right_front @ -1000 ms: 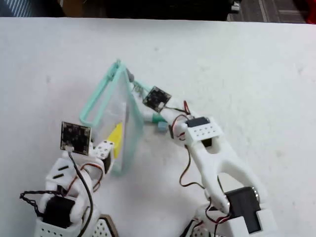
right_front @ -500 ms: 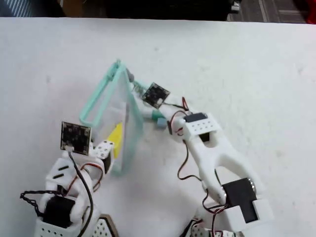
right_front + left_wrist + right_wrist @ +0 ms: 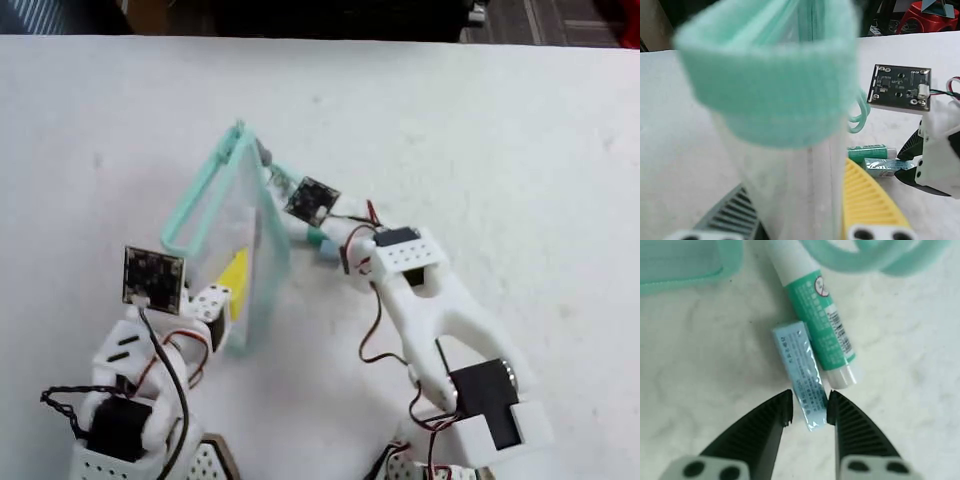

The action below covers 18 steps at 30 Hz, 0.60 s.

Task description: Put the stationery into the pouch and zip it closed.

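A clear pouch (image 3: 228, 225) with mint-green edging stands on edge on the white table (image 3: 480, 130). My left gripper (image 3: 228, 298) is shut on its near end, with the clear wall (image 3: 790, 185) pinched between the yellow finger (image 3: 867, 202) and the grey finger. Beside the pouch lie a green glue stick (image 3: 821, 322) and a light-blue eraser (image 3: 802, 372), side by side. My right gripper (image 3: 809, 407) is open, and its black fingertips straddle the eraser's near end closely. From the left wrist view the glue stick (image 3: 867, 151), the eraser (image 3: 885, 165) and the right gripper (image 3: 907, 167) lie just past the pouch.
The pouch's mint strap loop (image 3: 875, 255) lies on the table just beyond the glue stick. The pouch's edge (image 3: 680, 270) is close to the eraser. Bare table stretches to the far side and to the right (image 3: 520, 200).
My right arm has shifted slightly toward the pouch, bringing its gripper closer over the eraser and glue stick. The left arm and pouch have not moved.
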Tool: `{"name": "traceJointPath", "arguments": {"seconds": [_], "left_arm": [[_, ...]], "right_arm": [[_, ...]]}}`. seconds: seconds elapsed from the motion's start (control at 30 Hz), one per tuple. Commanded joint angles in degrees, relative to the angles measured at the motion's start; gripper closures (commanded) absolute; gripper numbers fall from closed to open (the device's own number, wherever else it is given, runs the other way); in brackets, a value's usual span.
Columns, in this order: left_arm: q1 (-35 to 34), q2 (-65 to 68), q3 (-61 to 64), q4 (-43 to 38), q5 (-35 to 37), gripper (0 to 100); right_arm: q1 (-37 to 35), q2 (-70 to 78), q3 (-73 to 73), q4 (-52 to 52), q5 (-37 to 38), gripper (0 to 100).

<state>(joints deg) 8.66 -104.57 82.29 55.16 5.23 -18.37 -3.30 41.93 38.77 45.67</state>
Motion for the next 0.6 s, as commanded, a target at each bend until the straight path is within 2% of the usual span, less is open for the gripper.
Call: {"name": "traceJointPath", "arguments": {"seconds": [0.0,0.07,0.13,0.17,0.37,0.57], "left_arm": [[-0.31,-0.40,-0.70,-1.58,-0.35,83],[-0.31,-0.40,-0.70,-1.58,-0.35,83],[-0.31,-0.40,-0.70,-1.58,-0.35,83],[-0.40,-0.40,-0.70,-1.58,-0.35,83],[-0.31,-0.40,-0.70,-1.58,-0.35,83],[-0.31,-0.40,-0.70,-1.58,-0.35,83]], "right_arm": [[-4.26,-0.31,-0.79,1.01,0.53,89.6],[-6.37,-0.31,-0.70,1.01,0.53,90.4],[-6.64,-0.31,-0.70,1.01,0.79,95.9],[-6.02,-0.13,-0.70,0.84,0.79,99.0],[1.54,1.10,-0.79,0.75,1.32,98.1],[9.54,-1.89,-0.70,7.78,12.57,98.1]]}}
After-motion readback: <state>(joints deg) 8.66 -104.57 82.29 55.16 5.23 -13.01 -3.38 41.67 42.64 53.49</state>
